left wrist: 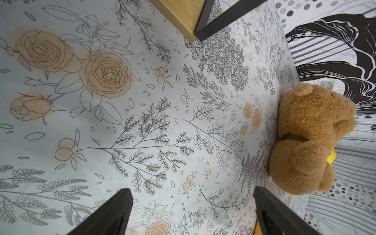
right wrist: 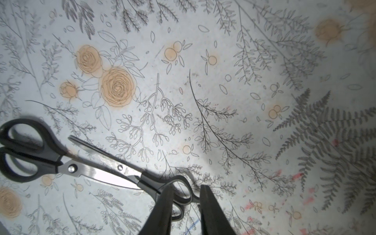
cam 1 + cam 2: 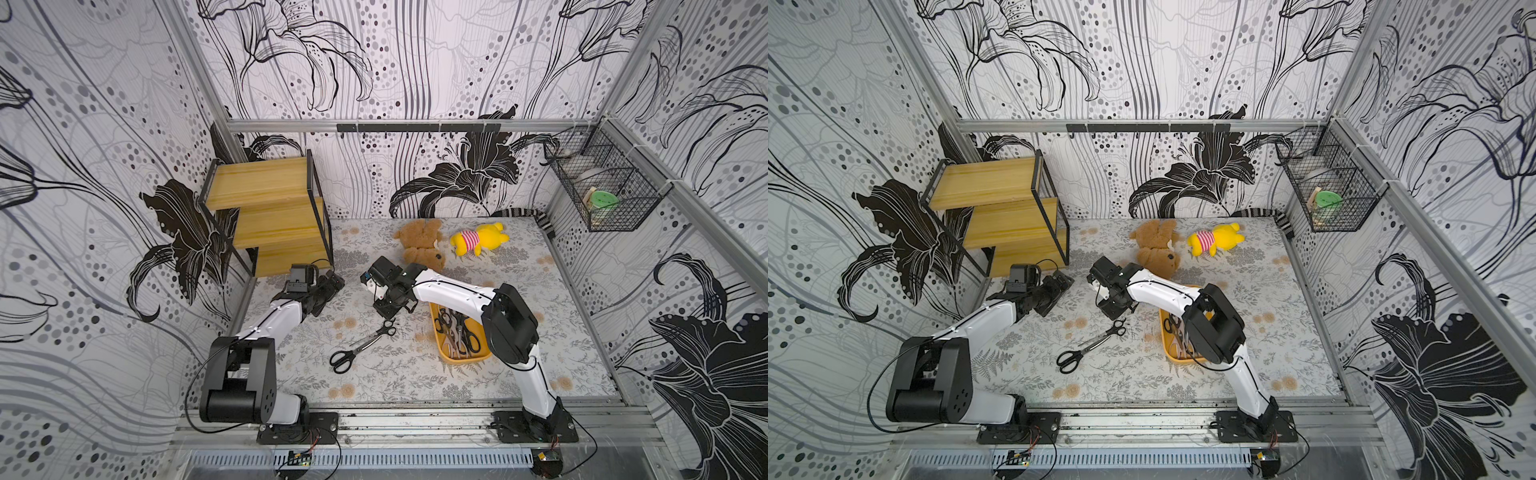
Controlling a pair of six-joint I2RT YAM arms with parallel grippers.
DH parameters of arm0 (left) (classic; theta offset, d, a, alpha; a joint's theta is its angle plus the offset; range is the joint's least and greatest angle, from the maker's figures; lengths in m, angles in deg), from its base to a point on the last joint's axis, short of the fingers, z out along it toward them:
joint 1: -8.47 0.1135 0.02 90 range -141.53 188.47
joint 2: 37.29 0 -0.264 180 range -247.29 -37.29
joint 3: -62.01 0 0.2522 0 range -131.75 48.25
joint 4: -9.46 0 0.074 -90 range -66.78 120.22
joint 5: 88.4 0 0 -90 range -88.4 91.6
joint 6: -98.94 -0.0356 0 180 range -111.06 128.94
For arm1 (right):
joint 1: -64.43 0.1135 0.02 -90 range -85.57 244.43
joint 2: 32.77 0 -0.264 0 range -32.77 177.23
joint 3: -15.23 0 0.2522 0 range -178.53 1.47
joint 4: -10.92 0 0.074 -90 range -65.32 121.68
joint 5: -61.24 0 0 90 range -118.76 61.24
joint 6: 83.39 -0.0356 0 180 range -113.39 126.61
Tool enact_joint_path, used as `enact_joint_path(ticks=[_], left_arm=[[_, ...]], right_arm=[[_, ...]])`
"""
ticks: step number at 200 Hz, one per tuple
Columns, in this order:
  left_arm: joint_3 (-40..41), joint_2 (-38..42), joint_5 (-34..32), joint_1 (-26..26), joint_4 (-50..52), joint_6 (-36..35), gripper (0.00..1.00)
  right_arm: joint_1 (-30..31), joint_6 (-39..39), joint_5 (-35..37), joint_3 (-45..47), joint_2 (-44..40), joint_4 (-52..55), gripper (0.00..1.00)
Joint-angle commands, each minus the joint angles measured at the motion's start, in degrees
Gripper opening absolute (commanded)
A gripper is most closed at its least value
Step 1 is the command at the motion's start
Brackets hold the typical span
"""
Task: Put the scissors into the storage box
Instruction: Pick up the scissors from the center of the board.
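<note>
**A:** Where does the right pincer (image 2: 186,188) stand?

**B:** Low over the tabletop (image 3: 415,374), jaws narrowly apart, poised above one handle loop of the small-looped scissors (image 2: 120,168). A gap shows beside the loop, so I'd say it has hold of nothing yet.

**A:** And what worries you?

**B:** The blades. They lie crossed with those of the big-handled scissors (image 2: 48,158), which stretch away towards eight o'clock. I can't tell which pair lies on top. If the big one does, a lift may drag it along or flick it across the tabletop.

**A:** Anything else?

**B:** The grip is at the very end. With only a thin loop pinched, I'd expect the long metal end to hang and swing, perhaps twisting out of the jaws. The blades may also fall open.

**A:** The storage box (image 3: 457,358)?

**B:** It's the yellow tray near the pincer, at about four o'clock from it. It is already crowded with a pile of scissors (image 3: 457,332), and the right arm's elbow (image 3: 509,328) hangs over it. A pair dropped crookedly could rest on the rim or slide off the pile onto the tabletop.

**A:** The left pincer (image 1: 193,213)?

**B:** Wide open and empty, at ten o'clock from the right one, near the wooden shelf (image 3: 266,199). It's no help and no danger.
</note>
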Motion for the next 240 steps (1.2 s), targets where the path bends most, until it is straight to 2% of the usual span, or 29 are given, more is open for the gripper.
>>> enact_joint_path(ticks=[1, 32, 240], left_arm=[[0.6, 0.4, 1.7, 0.3, -0.8, -2.1, 0.98], [0.7, 1.4, 1.5, 0.3, 0.1, -2.5, 0.98], [-1.0, 2.5, -0.5, 0.4, 2.4, -1.8, 0.98]], right_arm=[[-0.1, 1.7, 1.3, -1.1, 1.5, 2.6, 0.27], [-0.1, 2.6, 3.1, 0.2, 1.6, 2.4, 0.27], [-0.1, 4.3, 1.8, 3.7, 3.2, -0.6, 0.24]])
